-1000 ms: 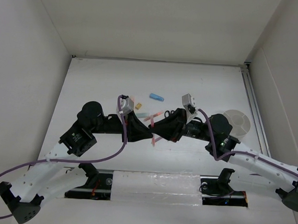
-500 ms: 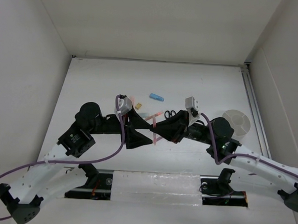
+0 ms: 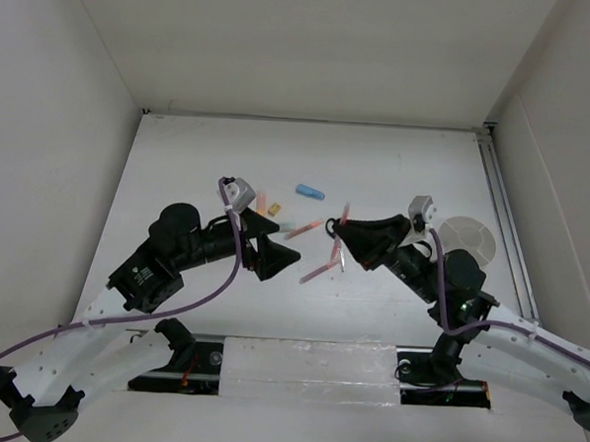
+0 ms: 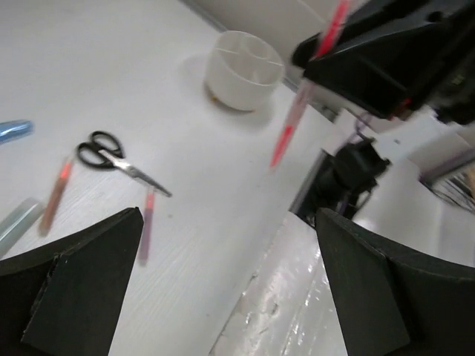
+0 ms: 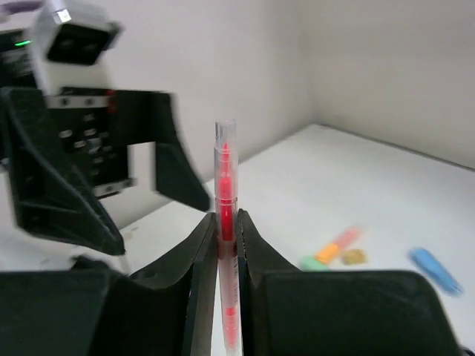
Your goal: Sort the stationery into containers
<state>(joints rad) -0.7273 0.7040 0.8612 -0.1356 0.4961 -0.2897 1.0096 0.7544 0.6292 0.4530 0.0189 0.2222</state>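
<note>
My right gripper is shut on a thin red pen, held upright above the table; the pen is clamped between both pads. My left gripper stands open and empty, just left of it, its fingers wide apart. On the table lie black-handled scissors, two pink pens, a light-blue marker, a mint-green marker, an orange marker and a tiny yellow piece. The white divided cup sits at the right, behind the right arm.
White walls close the table on the left, back and right. A metal rail runs along the right edge. A shiny strip with both arm bases lines the near edge.
The left gripper opened, let go of the red pen and drew back left. The right gripper, still shut on that pen, moved right and turned with it.
</note>
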